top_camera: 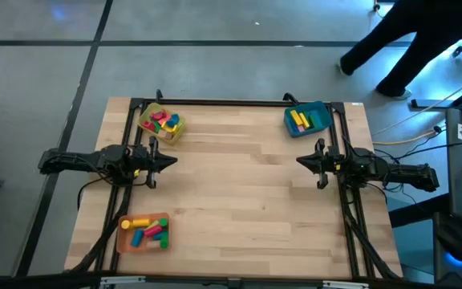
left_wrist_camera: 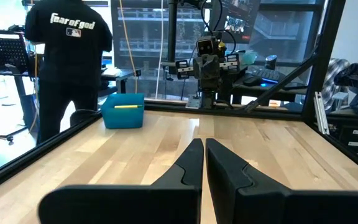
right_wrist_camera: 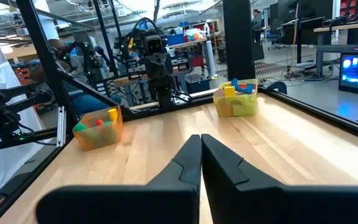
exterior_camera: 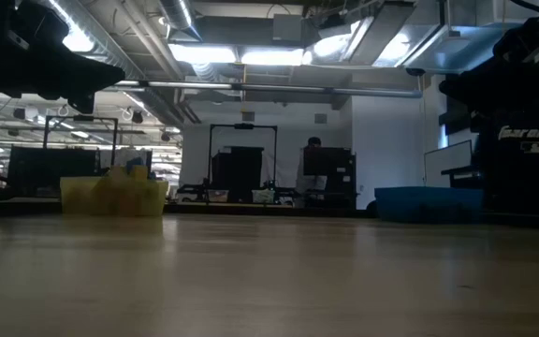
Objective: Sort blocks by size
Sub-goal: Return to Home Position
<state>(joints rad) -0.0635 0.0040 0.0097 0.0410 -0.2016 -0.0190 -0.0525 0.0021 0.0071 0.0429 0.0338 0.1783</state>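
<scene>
The blocks lie in three trays. A yellow tray (top_camera: 160, 122) at the far left holds red, pink, green and yellow blocks (top_camera: 164, 122). A blue tray (top_camera: 307, 119) at the far right holds yellow and green ones (top_camera: 298, 120). An orange tray (top_camera: 143, 232) at the near left holds several more (top_camera: 144, 230). My left gripper (top_camera: 175, 160) hovers shut and level by the table's left side, pointing toward the middle. My right gripper (top_camera: 299, 160) faces it from the right side, also shut. Both are clear of the trays. Their wrist views show the shut fingers (left_wrist_camera: 204, 149) (right_wrist_camera: 201, 143) holding nothing.
Bare wood (top_camera: 239, 185) spreads between the two grippers. A black frame (top_camera: 223, 103) runs along the table's far edge and sides. A person in a black shirt (left_wrist_camera: 67, 56) stands beyond the table's right side, also seen in the high view (top_camera: 407, 40).
</scene>
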